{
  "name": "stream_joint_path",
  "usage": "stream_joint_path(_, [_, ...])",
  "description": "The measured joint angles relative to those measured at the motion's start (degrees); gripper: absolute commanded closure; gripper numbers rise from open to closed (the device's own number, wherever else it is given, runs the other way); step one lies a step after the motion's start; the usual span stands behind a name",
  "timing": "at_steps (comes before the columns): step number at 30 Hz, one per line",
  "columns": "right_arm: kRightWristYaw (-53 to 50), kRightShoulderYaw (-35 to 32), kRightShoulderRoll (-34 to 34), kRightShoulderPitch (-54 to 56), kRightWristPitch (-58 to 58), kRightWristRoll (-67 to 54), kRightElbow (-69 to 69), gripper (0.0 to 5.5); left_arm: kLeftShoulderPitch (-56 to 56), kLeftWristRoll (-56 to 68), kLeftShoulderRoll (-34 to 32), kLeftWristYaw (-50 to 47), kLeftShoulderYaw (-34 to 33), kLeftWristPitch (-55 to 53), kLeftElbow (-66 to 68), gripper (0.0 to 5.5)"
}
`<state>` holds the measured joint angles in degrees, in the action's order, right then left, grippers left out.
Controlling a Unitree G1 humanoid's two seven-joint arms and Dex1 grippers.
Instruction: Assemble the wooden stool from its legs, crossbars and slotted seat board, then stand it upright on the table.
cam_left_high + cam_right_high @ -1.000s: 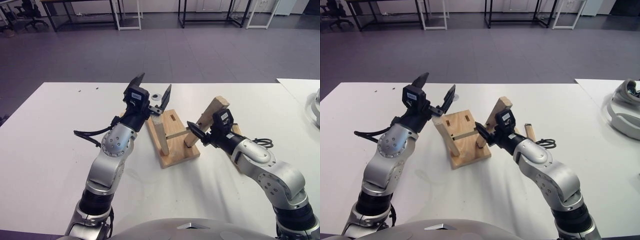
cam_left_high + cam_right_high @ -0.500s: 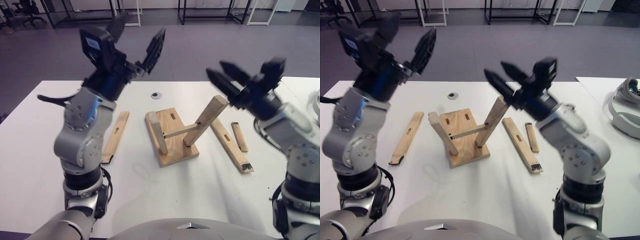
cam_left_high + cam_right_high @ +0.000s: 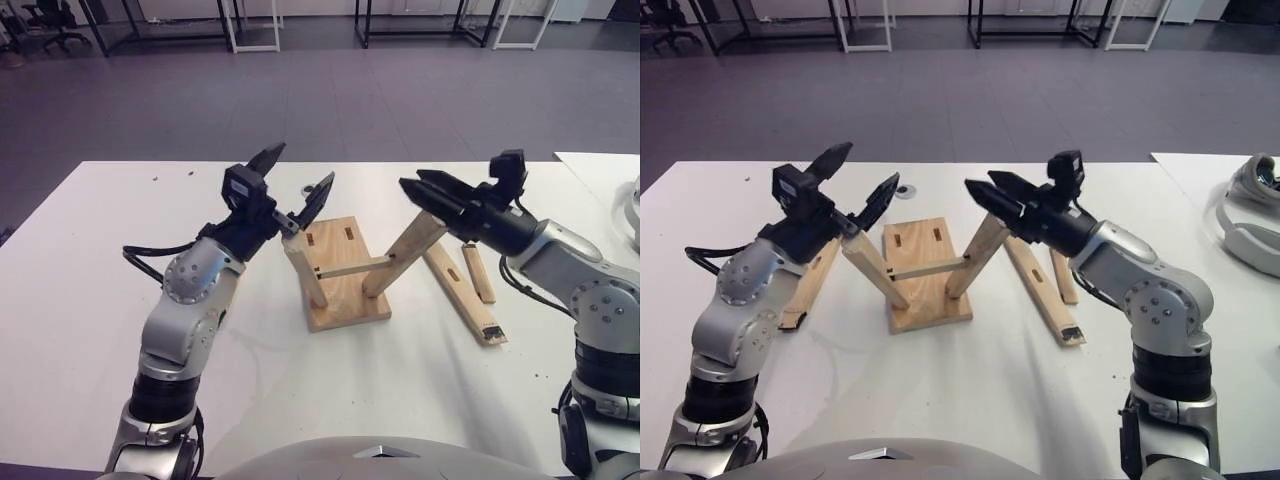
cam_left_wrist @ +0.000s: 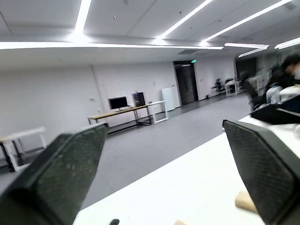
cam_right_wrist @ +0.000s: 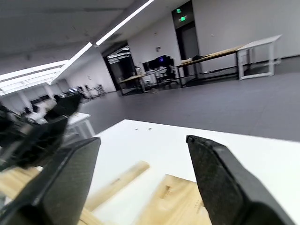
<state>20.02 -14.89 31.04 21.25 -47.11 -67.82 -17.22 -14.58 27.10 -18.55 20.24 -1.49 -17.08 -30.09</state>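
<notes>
I am finding the stool partly built. The slotted seat board is lying flat mid-surface, nearer the far edge. Two legs, the left one and the right one, are standing in it and splaying outward, with one crossbar bridging them. The left tool is hanging spread wide just over the left leg's top, gripping nothing. The right tool is likewise spread and empty beside the right leg's top. A loose leg is lying toward the left edge. Another loose leg and a short crossbar are lying toward the right edge. I am judging roughly half outstanding: seating both, fitting the bar, then turning the stool upright.
</notes>
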Motion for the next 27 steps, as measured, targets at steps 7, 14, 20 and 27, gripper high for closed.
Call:
stream_joint_path(7, [16.18,17.09,2.28,-0.95,4.73,20.13,13.66,2.09,10.92,-0.57,-16.91,12.77,-11.56,-1.02,11.51,1.02])
stream_joint_path(14, [29.37,26.92,5.94,-11.44,5.9,24.3,-6.09,2.09,31.48,-13.68,-31.97,29.25,4.58,-1.29,1.91,1.02])
stream_joint_path(20, [17.19,28.84,1.99,1.06,20.57,48.38,24.1,2.09,28.52,-24.3,-33.02,28.11,10.76,2.26,3.85,1.02])
stream_joint_path(27, [28.16,37.33,-2.57,16.57,40.87,65.42,59.77,2.09,19.9,-34.84,-29.05,24.99,18.11,8.03,9.17,1.02])
